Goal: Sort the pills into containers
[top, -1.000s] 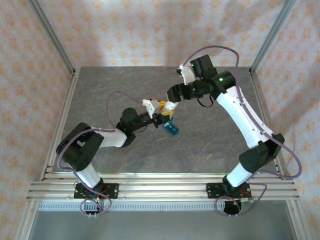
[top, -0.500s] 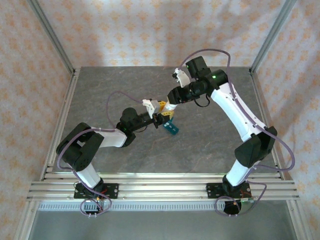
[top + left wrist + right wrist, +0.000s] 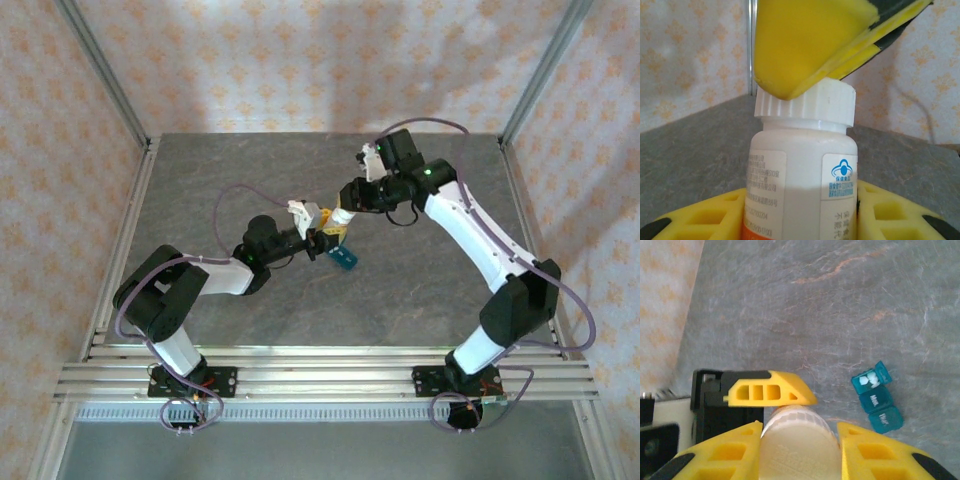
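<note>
My left gripper (image 3: 322, 238) is shut on the body of a white pill bottle (image 3: 802, 165), holding it upright above the table. From above, my right gripper (image 3: 343, 214) has its yellow fingers (image 3: 715, 455) pressed against both sides of the ribbed white cap (image 3: 797, 445). One of those fingers (image 3: 805, 45) covers the cap's top in the left wrist view. The teal pill box (image 3: 877, 397) lies on the table just in front of the bottle (image 3: 343, 258). Its far compartment stands open with white pills (image 3: 869, 380) inside. The other two lids are down.
The grey stone-look table (image 3: 250, 170) is bounded by aluminium rails at its left edge (image 3: 128, 230) and near edge (image 3: 320, 375). Patterned walls stand behind and on both sides.
My right gripper's fingers have closed in on the bottle's cap, and the right arm's wrist has moved down and turned slightly. The left gripper and bottle have stayed put.
</note>
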Action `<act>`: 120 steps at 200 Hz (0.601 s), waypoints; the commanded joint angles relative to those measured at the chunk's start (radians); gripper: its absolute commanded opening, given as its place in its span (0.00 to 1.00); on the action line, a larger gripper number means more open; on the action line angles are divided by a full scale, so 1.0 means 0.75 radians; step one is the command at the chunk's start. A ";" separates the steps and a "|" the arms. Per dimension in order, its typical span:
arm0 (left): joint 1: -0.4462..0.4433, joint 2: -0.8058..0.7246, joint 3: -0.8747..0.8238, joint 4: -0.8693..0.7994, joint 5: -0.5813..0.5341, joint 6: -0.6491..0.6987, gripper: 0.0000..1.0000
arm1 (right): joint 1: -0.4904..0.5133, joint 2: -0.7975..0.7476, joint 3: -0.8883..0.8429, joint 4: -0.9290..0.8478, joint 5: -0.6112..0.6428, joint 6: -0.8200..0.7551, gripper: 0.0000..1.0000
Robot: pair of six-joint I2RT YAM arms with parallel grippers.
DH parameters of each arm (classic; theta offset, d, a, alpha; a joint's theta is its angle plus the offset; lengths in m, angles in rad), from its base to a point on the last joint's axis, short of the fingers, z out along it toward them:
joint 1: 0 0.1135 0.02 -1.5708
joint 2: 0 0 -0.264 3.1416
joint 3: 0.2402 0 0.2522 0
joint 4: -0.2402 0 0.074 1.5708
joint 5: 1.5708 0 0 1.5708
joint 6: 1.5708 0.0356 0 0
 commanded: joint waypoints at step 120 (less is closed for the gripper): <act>-0.013 -0.009 0.028 0.191 0.007 0.006 0.00 | 0.025 -0.061 0.137 -0.040 0.214 0.228 0.68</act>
